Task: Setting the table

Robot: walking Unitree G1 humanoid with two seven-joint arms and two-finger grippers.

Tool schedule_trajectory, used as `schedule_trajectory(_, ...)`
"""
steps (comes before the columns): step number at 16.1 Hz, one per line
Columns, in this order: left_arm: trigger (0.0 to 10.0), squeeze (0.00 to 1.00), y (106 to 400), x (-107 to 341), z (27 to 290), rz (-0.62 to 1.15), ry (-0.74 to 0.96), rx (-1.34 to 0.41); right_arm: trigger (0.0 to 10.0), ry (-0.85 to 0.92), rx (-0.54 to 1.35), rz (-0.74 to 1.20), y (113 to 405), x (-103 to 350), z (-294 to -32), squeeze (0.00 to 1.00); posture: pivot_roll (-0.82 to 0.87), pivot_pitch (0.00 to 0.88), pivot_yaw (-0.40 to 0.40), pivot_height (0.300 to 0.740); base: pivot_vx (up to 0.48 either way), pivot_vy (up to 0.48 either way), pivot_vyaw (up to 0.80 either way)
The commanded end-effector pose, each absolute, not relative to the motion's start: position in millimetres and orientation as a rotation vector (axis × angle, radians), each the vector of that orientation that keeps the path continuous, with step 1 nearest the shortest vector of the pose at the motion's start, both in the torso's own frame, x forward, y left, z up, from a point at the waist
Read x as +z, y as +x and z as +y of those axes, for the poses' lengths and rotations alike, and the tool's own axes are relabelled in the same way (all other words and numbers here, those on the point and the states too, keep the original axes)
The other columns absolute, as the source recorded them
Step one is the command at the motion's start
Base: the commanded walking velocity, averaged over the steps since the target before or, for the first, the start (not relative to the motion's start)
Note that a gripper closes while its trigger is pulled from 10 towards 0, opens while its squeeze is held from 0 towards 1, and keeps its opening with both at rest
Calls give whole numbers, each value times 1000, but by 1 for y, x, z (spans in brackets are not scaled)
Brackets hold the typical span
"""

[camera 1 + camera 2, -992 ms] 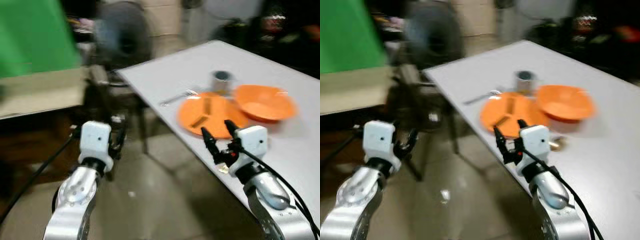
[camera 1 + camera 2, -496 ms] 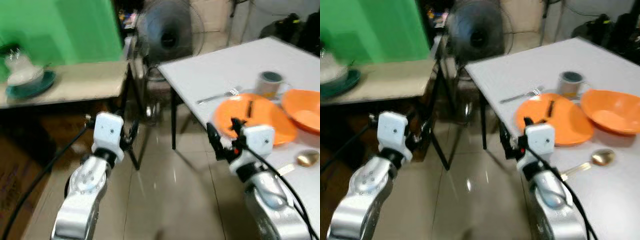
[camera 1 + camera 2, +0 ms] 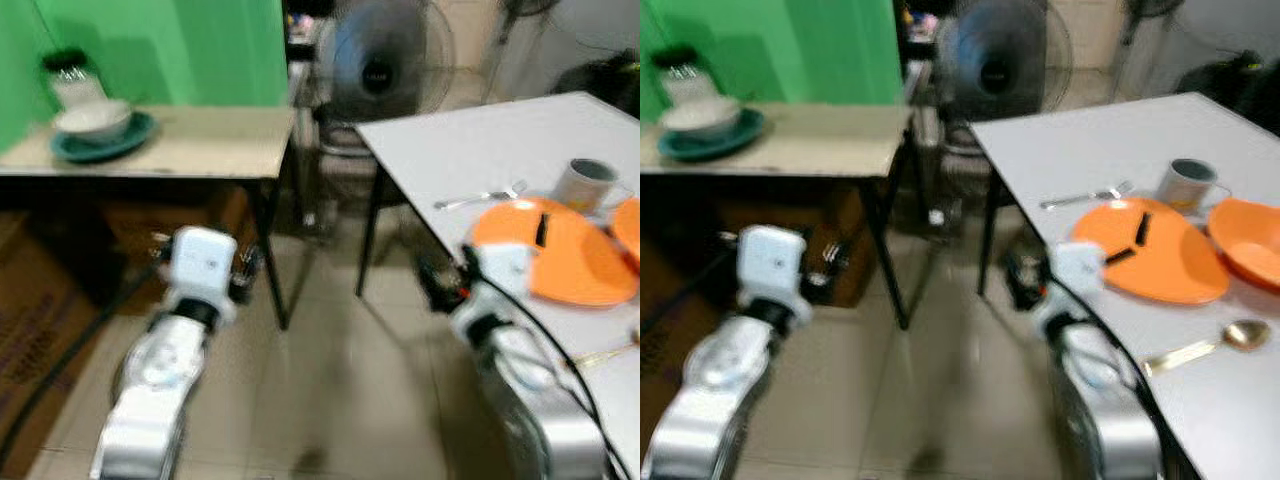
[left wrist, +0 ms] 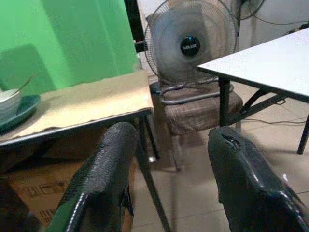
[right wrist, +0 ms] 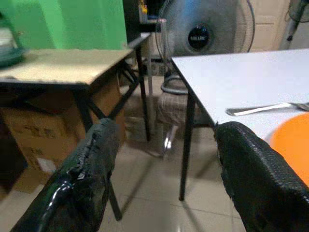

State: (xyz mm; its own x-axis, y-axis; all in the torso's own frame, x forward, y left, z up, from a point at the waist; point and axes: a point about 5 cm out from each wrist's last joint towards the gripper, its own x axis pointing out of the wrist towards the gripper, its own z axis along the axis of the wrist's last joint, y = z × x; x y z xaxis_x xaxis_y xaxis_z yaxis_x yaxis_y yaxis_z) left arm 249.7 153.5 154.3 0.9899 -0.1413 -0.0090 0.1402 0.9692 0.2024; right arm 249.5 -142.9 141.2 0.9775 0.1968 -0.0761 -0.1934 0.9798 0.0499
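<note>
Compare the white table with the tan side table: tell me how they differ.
The white table has a smooth white top; the tan side table has a beige top. The white table carries an orange plate, orange bowl, mug, fork and spoon; the tan side table holds a white bowl on a teal plate. Both have dark legs.

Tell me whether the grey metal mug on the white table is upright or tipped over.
Upright. The grey metal mug stands on its base on the white table behind the round orange plate, its open mouth facing up.
</note>
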Motion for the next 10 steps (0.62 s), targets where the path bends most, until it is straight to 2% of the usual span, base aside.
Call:
schedule_trajectory(1,10000,0,252,159,150,-19,211,-151,10000,40,175,91,248,141,-150,0,-8,8,22,740,0,386,-800)
schedule_trajectory(4,10000,0,252,162,151,-17,210,-159,10000,60,172,86,250,142,-149,0,2,11,25,740,0,385,-800)
schedule_trajectory(6,10000,0,251,161,151,-1,177,-167,10000,60,183,88,252,142,-148,0,8,13,24,740,0,339,-250)
schedule_trajectory(7,10000,553,251,161,152,9,163,-162,10000,61,202,90,253,142,-147,0,12,15,23,740,0,0,0)
schedule_trajectory(8,10000,1000,251,161,152,10,156,-162,10000,65,223,93,253,142,-145,0,13,15,23,740,0,0,0)
schedule_trajectory(9,10000,1000,251,165,151,-9,179,-147,10000,56,266,94,253,143,-140,0,20,18,20,740,0,0,0)
schedule_trajectory(10,10000,745,250,165,152,0,181,-126,10000,87,268,101,254,142,-139,0,25,17,17,740,0,0,0)
